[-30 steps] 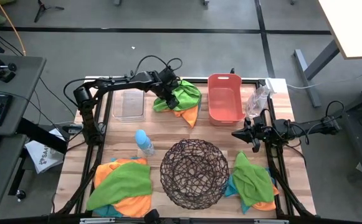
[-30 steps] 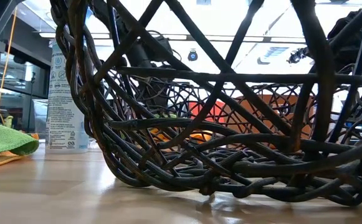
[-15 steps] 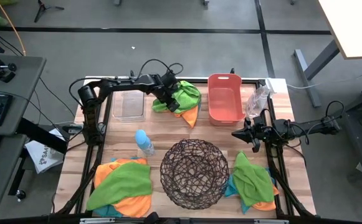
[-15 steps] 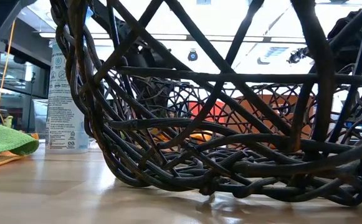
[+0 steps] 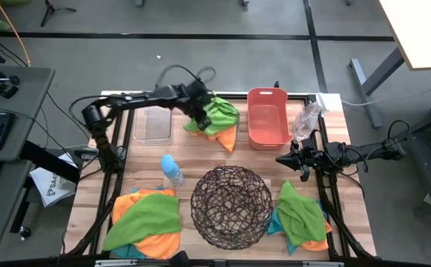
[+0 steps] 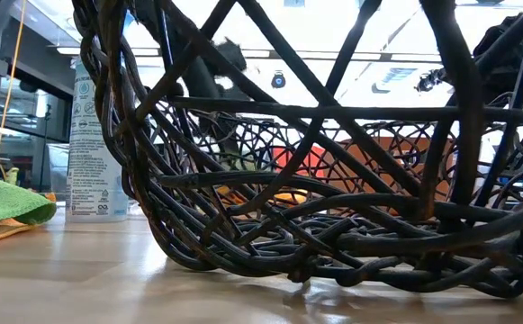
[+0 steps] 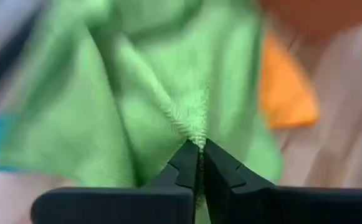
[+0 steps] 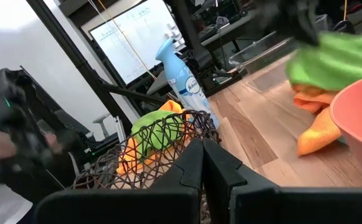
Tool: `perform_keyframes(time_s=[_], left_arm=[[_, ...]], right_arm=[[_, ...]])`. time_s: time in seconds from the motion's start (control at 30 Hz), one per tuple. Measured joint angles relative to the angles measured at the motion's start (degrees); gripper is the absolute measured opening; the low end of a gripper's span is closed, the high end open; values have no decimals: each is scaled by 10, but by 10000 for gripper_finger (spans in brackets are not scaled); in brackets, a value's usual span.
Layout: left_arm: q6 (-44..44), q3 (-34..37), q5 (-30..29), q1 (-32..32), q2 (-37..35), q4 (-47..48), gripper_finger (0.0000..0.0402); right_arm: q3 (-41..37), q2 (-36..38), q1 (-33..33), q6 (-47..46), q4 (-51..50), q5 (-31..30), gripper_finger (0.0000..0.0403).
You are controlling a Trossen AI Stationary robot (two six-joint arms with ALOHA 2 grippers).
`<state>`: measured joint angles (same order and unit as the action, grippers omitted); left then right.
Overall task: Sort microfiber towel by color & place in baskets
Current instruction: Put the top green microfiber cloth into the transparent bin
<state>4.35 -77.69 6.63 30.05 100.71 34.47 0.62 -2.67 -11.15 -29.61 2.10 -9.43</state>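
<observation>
A bright green towel [image 5: 221, 115] lies atop an orange towel [image 5: 227, 138] in a pile at the table's far middle, between the clear bin [image 5: 156, 126] and the salmon basket [image 5: 268, 119]. My left gripper [image 5: 199, 113] is at the pile's left edge, shut on the green towel [image 7: 137, 93]. My right gripper [image 5: 283, 159] waits shut and holding nothing at the table's right side. The round wire basket [image 5: 231, 206] stands at the near middle. Mixed green, orange and blue towel piles lie near left [image 5: 147, 221] and near right [image 5: 300, 216]. My left gripper pinches a raised ridge of the green towel [image 7: 196, 127] between its two fingertips, slanting down from the table's left. The cloth is gathered into a peak at the fingers. The rest of the towel spreads below over the orange towel [image 7: 286, 87].
A pale blue-and-white bottle with a blue cap [image 5: 172, 170] stands between the clear bin and the near-left pile. A crumpled clear bag [image 5: 308, 119] sits at the far right corner. The wire basket [image 6: 315, 180] fills the low view.
My left gripper has shut on the green towel at the pile's left edge and has risen a little, drawing that part of the cloth up while the rest stays on the pile.
</observation>
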Motion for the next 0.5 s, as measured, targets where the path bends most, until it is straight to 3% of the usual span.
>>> perform_keyframes(time_s=[0.37, 0.5], left_arm=[[-46, -31, -12, 47, -273, -95, 1], [-56, -31, -126, 71, -344, -40, 0]], right_arm=[[0, 0, 0, 0, 0, 0, 0], [0, 0, 0, 0, 0, 0, 0]])
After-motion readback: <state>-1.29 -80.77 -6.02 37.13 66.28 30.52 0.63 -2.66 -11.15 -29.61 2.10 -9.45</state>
